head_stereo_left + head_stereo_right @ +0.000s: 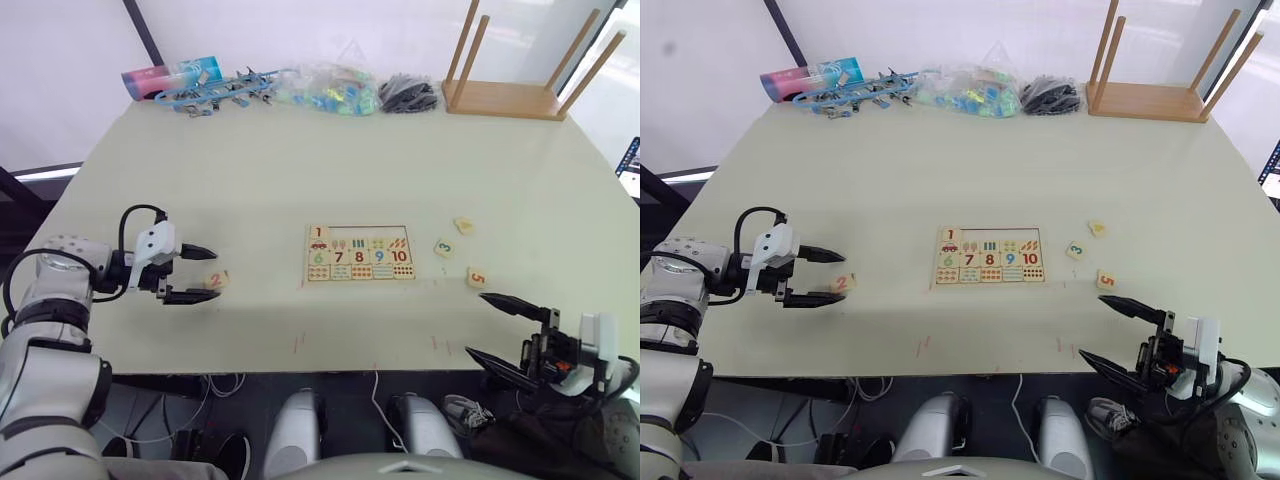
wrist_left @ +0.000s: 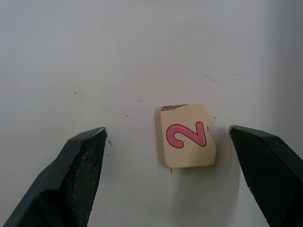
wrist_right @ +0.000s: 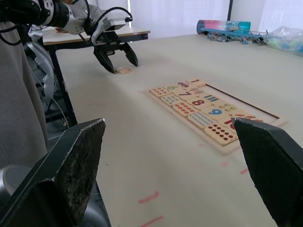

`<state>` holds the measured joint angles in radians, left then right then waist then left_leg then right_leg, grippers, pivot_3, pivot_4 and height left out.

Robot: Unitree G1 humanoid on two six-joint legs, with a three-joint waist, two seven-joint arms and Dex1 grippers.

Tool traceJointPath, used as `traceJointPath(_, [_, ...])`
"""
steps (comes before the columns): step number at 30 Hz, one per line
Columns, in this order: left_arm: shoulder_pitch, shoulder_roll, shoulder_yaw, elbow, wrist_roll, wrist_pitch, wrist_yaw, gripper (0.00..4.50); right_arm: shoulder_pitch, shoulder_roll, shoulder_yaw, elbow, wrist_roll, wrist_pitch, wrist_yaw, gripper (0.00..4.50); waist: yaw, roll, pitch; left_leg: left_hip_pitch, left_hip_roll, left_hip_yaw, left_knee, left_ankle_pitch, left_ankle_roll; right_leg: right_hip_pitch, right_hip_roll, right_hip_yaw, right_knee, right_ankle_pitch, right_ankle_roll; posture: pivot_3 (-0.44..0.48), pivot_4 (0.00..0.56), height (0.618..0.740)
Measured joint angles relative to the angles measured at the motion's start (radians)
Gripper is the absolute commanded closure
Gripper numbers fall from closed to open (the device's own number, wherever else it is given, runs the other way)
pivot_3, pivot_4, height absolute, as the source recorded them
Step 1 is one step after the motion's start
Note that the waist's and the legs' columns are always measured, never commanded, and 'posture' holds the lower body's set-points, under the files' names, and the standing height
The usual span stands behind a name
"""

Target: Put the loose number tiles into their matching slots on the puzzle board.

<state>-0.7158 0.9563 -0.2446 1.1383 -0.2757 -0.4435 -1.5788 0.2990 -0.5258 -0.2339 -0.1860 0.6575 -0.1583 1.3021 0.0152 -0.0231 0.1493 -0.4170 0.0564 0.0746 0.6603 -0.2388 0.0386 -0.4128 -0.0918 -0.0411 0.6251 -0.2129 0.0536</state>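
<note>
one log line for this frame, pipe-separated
left gripper: open, straddling tile 2 | right gripper: open, idle | board: tile 1 slotted | tiles 3, 5 loose on table

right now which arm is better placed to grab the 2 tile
Left. The left end effector is open with the 2 tile lying between its fingers on the table. The right end effector is open too, but at the table's near edge, to the right of the puzzle board.
</note>
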Motion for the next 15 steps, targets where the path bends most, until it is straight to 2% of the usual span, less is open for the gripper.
traceJointPath(2, [-0.001, 0.0, -0.002, 0.002, 0.0, 0.0, 0.0, 0.93, 0.001, -0.001, 0.0, -0.001, 0.0, 0.0, -0.001, 0.0, 0.0, 0.0, 0.0, 0.0, 0.0, 0.0, 0.0, 0.0, 0.0, 0.0, 0.0, 0.0, 0.0, 0.0, 0.0, 0.0, 0.15, 0.737])
traceJointPath(3, [-0.002, 0.0, -0.003, 0.004, 0.0, 0.0, 0.0, 1.47, 0.002, -0.001, 0.0, -0.001, 0.0, 0.0, -0.002, 0.0, 0.0, 0.0, 0.0, 0.0, 0.0, 0.0, 0.0, 0.0, 0.0, 0.0, 0.0, 0.0, 0.0, 0.0, 0.0, 0.0, 0.15, 0.737])
traceJointPath(8, [-0.003, 0.0, -0.007, 0.004, -0.001, -0.001, 0.0, 3.56, 0.002, -0.001, 0.0, -0.002, 0.0, 0.001, -0.005, 0.0, 0.0, 0.0, 0.0, 0.0, 0.0, 0.0, 0.0, 0.0, 0.0, 0.0, 0.0, 0.0, 0.0, 0.0, 0.0, 0.0, 0.15, 0.737])
traceJointPath(15, [-0.003, 0.0, -0.023, 0.001, -0.025, 0.0, 0.0, 3.55, 0.005, -0.005, -0.001, -0.002, 0.001, 0.001, -0.004, 0.0, 0.0, 0.0, 0.0, 0.0, 0.0, 0.0, 0.001, 0.0, 0.0, 0.0, 0.0, 0.0, 0.001, 0.0, 0.0, 0.0, 0.15, 0.737])
